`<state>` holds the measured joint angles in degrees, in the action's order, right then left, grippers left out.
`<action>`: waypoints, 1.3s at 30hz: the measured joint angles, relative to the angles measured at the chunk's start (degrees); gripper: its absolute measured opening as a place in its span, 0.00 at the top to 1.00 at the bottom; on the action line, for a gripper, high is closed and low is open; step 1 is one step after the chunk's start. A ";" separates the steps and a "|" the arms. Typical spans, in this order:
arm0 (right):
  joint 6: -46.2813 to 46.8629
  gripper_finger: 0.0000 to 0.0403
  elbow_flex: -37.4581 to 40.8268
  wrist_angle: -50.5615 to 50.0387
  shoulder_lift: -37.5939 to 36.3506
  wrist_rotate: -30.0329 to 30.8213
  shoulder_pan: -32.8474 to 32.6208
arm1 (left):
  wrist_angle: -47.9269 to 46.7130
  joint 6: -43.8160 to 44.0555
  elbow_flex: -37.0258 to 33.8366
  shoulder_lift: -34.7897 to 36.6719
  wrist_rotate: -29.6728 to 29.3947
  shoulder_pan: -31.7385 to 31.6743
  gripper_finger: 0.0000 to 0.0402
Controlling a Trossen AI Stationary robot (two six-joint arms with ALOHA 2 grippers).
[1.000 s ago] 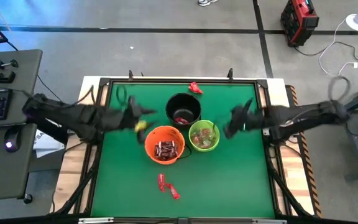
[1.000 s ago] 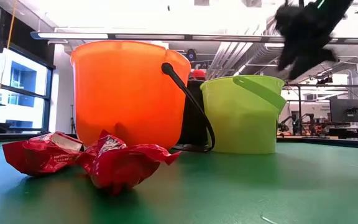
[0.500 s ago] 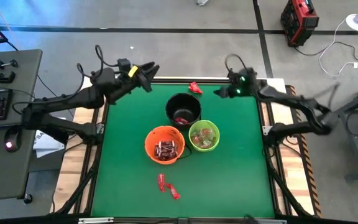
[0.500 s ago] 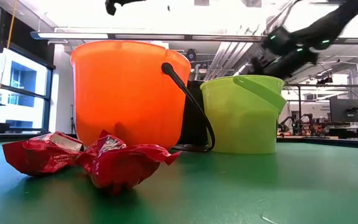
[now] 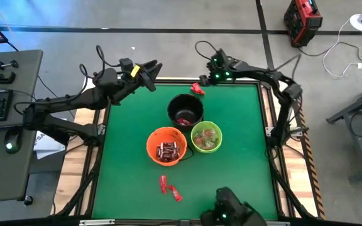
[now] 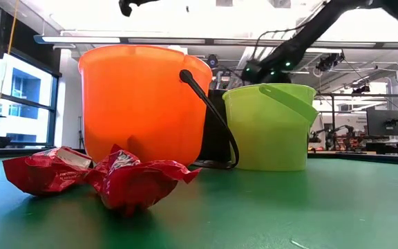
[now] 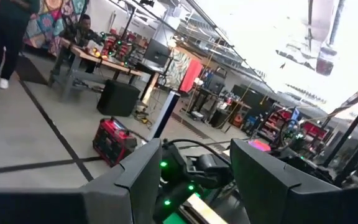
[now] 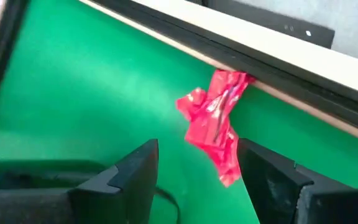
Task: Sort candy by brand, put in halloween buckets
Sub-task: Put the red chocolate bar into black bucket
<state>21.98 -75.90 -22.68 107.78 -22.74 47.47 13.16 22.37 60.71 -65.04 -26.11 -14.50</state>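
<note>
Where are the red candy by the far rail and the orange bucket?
red candy (image 8: 216, 121): right wrist view, middle of wrapper.
orange bucket (image 5: 151, 143): high view, left rim.

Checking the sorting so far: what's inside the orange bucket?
From above, the orange bucket holds several dark brown and silver sweets piled in the middle. What lies under that pile is covered. At table height, its solid wall hides the contents entirely.

We found both arms black and slim-linked, with loose black cables looped over the joints. The left arm (image 5: 74, 103) bore a yellow marking near its wrist. The right arm (image 5: 275, 85) showed green indicator lights at its wrist. Fingers (image 8: 129, 171) were dark, flat and angular.
</note>
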 joint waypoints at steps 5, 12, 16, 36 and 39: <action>0.23 0.48 -8.22 -6.69 7.09 0.06 -0.11 | -1.17 -5.97 0.00 -0.09 0.03 -0.05 0.55; 4.05 0.48 -14.33 -10.06 13.75 0.11 -1.12 | -6.68 -10.19 0.00 -0.09 0.05 -0.07 0.55; 6.41 0.48 -15.43 -10.59 16.11 0.56 -1.82 | -10.71 -11.02 0.00 -0.09 0.07 -0.07 0.55; -5.99 0.92 -26.19 -20.34 16.12 3.27 -1.84 | -15.00 -10.48 0.00 0.22 0.42 -0.11 0.55; -10.28 0.92 -28.86 -23.93 14.16 2.97 -2.21 | -15.03 -10.47 0.00 0.22 0.42 -0.11 0.55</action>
<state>11.69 -104.76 -46.61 121.94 -19.77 45.26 -1.87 11.90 60.71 -64.82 -25.69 -14.61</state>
